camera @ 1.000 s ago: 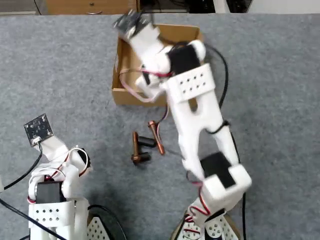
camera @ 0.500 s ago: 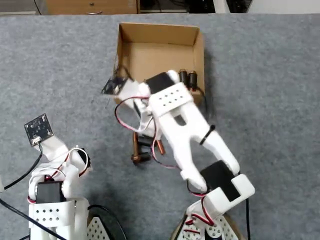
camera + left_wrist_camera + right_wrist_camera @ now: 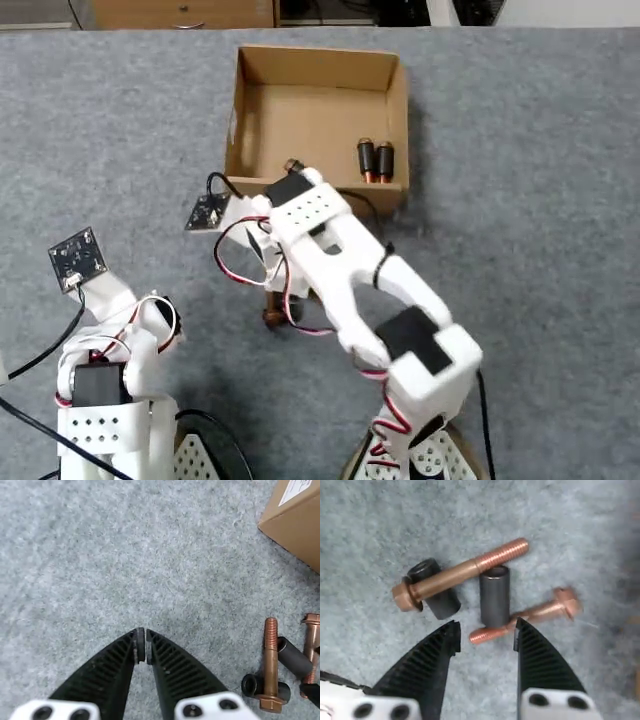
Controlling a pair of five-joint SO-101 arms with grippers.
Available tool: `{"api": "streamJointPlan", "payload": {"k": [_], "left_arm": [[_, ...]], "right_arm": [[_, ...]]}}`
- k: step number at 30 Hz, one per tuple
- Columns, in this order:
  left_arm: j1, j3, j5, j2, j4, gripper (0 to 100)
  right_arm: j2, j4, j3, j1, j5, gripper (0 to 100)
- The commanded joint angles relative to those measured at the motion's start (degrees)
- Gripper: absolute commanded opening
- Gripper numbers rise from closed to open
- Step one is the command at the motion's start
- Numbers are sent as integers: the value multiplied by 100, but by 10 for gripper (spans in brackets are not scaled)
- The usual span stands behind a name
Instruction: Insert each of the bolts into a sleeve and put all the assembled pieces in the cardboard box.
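right end effector (image 3: 487,625): I read it as about half open, holding nothing.
bolts (image 3: 460,575): two, loose on the counter (image 3: 370,520); one has its threaded end under the gap between the fingers, the other lies just beyond.
sleeves (image 3: 495,597): two, touching the bolts, just ahead of the fingertips.
left end effector (image 3: 141,642): pinched closed, empty.
box (image 3: 315,55): beyond the right end effector; three assembled pieces (image 3: 375,160) inside.

The bolts (image 3: 460,575) are copper, sleeves (image 3: 494,596) black, box (image 3: 315,63) brown.

right arm (image 3: 335,245) back from cardboard box (image 3: 300,115), above bolts (image 3: 462,573)
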Motion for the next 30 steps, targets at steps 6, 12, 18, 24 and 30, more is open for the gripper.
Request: {"api": "streamJointPlan", "payload": {"k": [6, 12, 18, 24, 30], "left_arm": [[-70, -44, -44, -31, -53, 19], [-79, -44, -44, -31, -53, 19], [-62, -44, -44, -31, -53, 19], [-62, -53, -44, -31, -53, 19], [-62, -62, -44, -31, -53, 19]], "right_arm": [[857, -44, -848, -75, 53, 170], [1147, -44, -1077, -75, 53, 170], [1420, -44, -1059, -75, 18, 162], [1464, -44, -1051, -75, 18, 14], [1429, -44, -1095, -66, -44, 2]]}}
